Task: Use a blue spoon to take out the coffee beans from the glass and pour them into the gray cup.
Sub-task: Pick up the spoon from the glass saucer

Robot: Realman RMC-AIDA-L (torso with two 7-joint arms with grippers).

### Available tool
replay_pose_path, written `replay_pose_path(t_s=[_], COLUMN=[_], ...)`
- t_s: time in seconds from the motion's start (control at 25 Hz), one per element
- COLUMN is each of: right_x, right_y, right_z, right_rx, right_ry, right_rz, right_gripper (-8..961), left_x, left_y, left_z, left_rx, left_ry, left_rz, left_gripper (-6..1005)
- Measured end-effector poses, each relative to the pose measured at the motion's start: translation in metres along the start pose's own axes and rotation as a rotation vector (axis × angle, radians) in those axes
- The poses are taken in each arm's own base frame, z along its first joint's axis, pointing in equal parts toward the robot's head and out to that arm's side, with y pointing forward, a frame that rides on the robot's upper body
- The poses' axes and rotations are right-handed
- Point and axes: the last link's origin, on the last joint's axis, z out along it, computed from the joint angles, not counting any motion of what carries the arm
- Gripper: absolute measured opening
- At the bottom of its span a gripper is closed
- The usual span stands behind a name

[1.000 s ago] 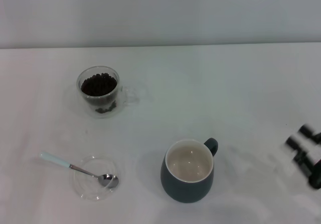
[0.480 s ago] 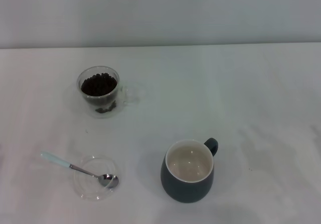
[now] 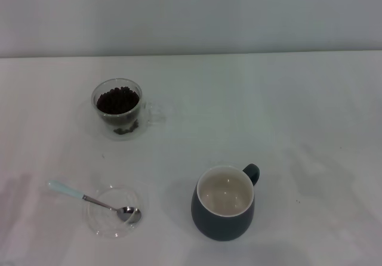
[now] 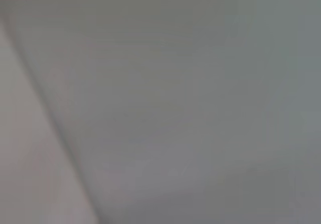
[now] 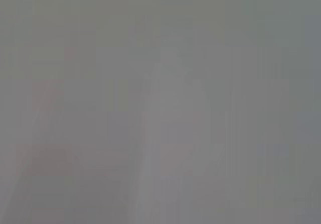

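Neither gripper's fingers show in any view, so their state cannot be told. The slim pale-blue-handled metal spoon [image 3: 92,200] lies with its bowl on a flat clear glass saucer [image 3: 102,224] on the white surface [image 3: 298,111], left of the dark grey ceramic cup [image 3: 224,203]; the small clear double-walled glass [image 3: 118,108] of dark coffee beans [image 3: 117,100] stands farther back. A careless grab may well skid the saucer.

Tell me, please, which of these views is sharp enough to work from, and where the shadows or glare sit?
Head view: sharp and evenly lit; the gray cup throws a faint shadow toward the spoon, whose bowl glints; the glass shows clearly. Left wrist view: blurred, with a diagonal edge at left. Right wrist view: featureless grey blur, nothing recognisable.
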Motion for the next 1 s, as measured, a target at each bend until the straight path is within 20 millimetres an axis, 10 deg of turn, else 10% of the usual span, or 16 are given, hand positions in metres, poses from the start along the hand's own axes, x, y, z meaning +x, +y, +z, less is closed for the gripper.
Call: replay_pose_path(t_s=[1.0], right_x=[-0.006], right_y=[0.002], right_z=[0.001], right_rx=[-0.011], right_ry=[-0.046], right_rz=[0.001], right_gripper=[366], left_x=[-0.028], left_y=[-0.021], left_z=[0.025], left_rx=[0.146], left_ry=[-0.227], left_rz=[-0.002], left_gripper=[651])
